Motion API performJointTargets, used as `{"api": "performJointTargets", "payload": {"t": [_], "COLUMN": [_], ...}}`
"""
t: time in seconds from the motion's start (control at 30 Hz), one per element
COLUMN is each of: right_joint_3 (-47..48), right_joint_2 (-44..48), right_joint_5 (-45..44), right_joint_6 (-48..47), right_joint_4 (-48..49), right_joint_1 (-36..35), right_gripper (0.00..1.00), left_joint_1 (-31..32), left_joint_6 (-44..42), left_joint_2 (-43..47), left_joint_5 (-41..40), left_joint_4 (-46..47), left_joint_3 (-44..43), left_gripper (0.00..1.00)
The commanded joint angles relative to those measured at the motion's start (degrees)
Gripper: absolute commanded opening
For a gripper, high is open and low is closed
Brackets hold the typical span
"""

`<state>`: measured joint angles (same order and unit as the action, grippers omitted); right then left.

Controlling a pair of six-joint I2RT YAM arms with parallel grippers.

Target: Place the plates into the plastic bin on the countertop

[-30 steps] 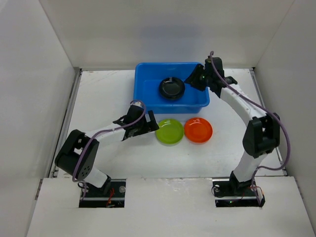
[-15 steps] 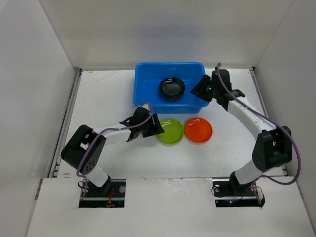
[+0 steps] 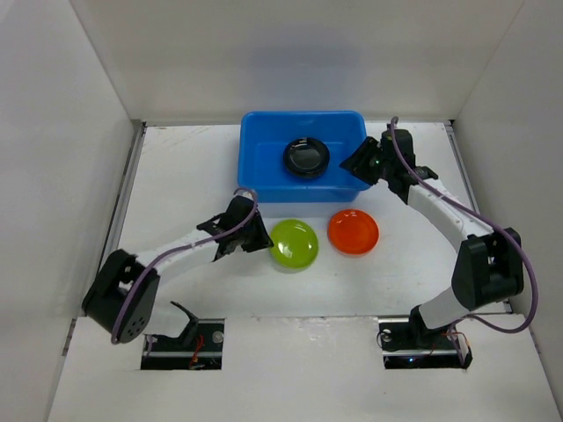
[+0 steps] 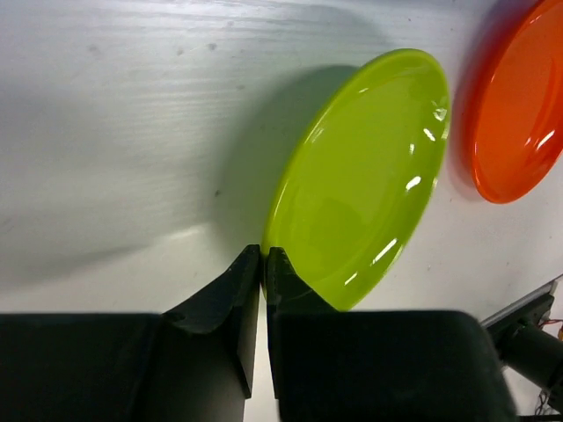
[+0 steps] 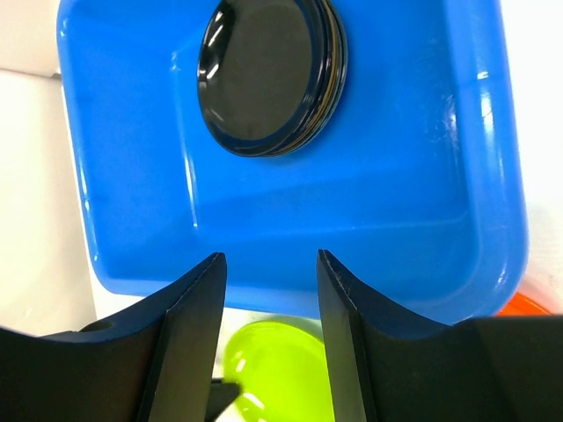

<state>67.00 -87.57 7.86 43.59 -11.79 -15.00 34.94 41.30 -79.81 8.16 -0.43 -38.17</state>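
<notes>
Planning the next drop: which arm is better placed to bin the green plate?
Left: the left gripper is shut on the rim of the green plate. The right gripper hangs open and empty by the bin.

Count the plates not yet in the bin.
2. The green plate sits in front of the bin, its rim pinched by the left claw; the orange plate lies just right of it. No others show outside.

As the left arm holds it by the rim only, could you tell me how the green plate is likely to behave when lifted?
The green plate looks stiff: tilted up by one edge, it shows no bending. Its glossy surface may slip between the left fingers, which pinch only the rim. Held off-centre, it will probably droop or swing.
</notes>
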Motion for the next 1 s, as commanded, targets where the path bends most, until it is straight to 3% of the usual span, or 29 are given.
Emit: {"api": "performJointTargets", "payload": {"t": [0.0,0.2,0.4,0.53,0.73,0.97], "right_joint_3": [-0.3,-2.0,-6.0,-11.4,-21.5,-28.6], "right_joint_2": [2.2,3.9,8.8,14.8,25.4,34.8], "right_joint_5": [1.4,2.1,1.8,0.8,-1.7,-0.7], "right_joint_6": [0.6,0.4,0.4,0.7,1.4,1.4], "right_joint_4": [4.1,4.1,3.9,2.0,-2.4,-6.6], "right_joint_1": [0.5,2.4,6.3,9.2,13.0,14.3], "right_gripper": [0.51,0.51,0.51,0.52,0.53,0.54], "left_joint_1": [-1.2,-4.5,-6.4,-10.0,-15.5,-15.9], "left_joint_6": [-1.0,-3.0,-6.5,-8.9,-9.4,-10.5], "left_joint_2": [8.5,20.8,20.4,12.5,-3.5,-25.3], "left_joint_5": [-3.9,-4.6,-2.9,0.4,5.1,7.5], "left_joint_4": [-9.0,-22.6,-29.4,-27.6,-15.6,-11.1], "left_joint_3": [-0.1,-9.6,-25.7,-36.7,-44.7,-58.4], "left_gripper": [0.0,0.0,0.0,0.01,0.02,0.03]}}
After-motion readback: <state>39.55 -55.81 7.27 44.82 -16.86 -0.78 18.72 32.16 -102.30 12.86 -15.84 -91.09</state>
